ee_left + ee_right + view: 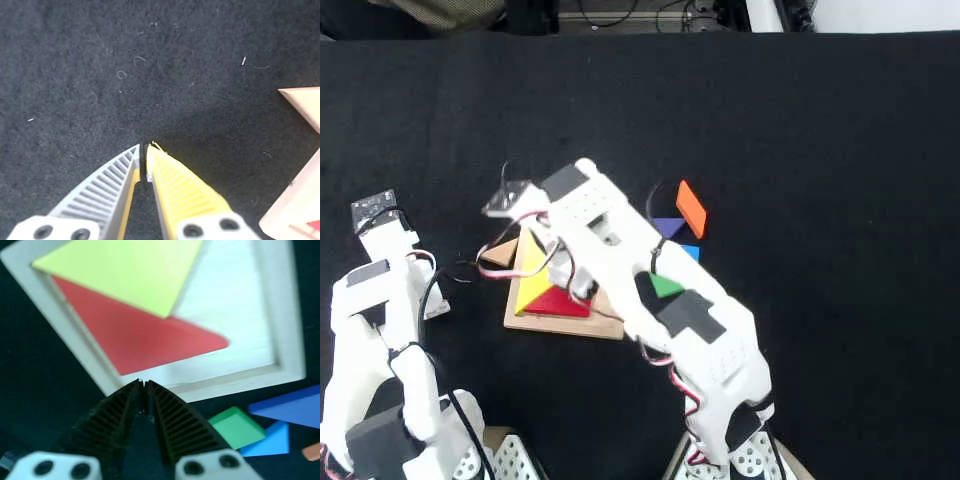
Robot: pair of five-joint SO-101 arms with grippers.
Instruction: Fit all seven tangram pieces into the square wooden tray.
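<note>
The square wooden tray (560,325) (290,315) holds a yellow triangle (532,265) (125,265) and a red triangle (555,302) (145,335). My right gripper (144,385) (585,292) is shut on nothing, its tip over the tray's rim beside the red triangle. Just outside the tray lie a green piece (666,286) (237,426), a dark blue piece (668,228) (295,405), a light blue piece (691,252) (272,440) and an orange piece (691,207). My left gripper (145,147) (437,303) is shut and empty over the black cloth, left of the tray (300,105).
The right arm (650,290) lies across the tray and hides its right half. Black cloth (820,150) covers the table, with open room at the back and on the right. Cables and equipment sit along the far edge.
</note>
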